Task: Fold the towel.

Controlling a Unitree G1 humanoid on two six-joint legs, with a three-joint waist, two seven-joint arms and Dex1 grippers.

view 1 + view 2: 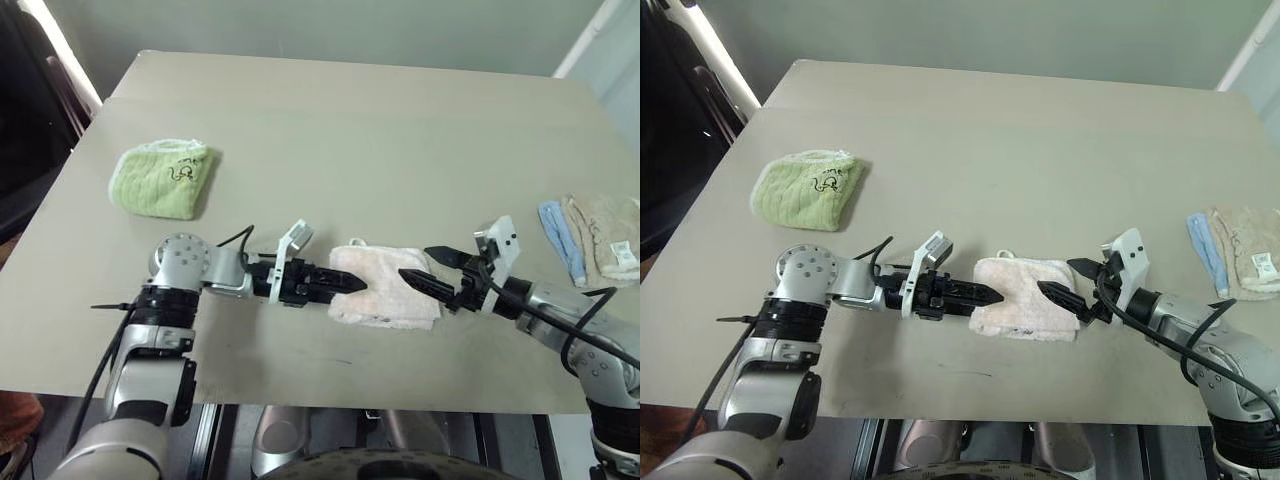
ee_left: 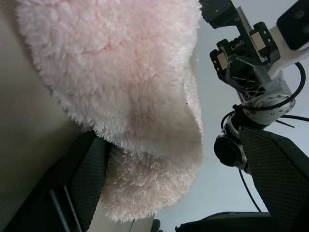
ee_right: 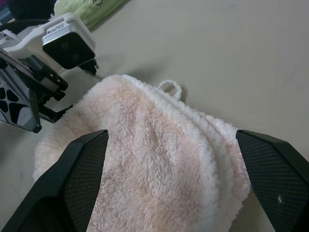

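The towel (image 1: 385,287), pale pink and fluffy, lies folded into a small thick pad near the table's front edge, its white loop (image 3: 170,87) at the far side. My left gripper (image 1: 345,283) reaches in from the left, open, its fingers (image 2: 89,176) on either side of the towel's left end. From the right my right gripper (image 1: 418,263) stands open at the towel's right end, and the pad lies between its two fingers (image 3: 79,181). Neither gripper is pinching the cloth.
A folded light green towel (image 1: 165,180) lies at the table's back left. A blue cloth (image 1: 555,232) and a beige cloth (image 1: 605,235) lie at the right edge. The table's front edge (image 1: 330,400) runs on the near side of my grippers.
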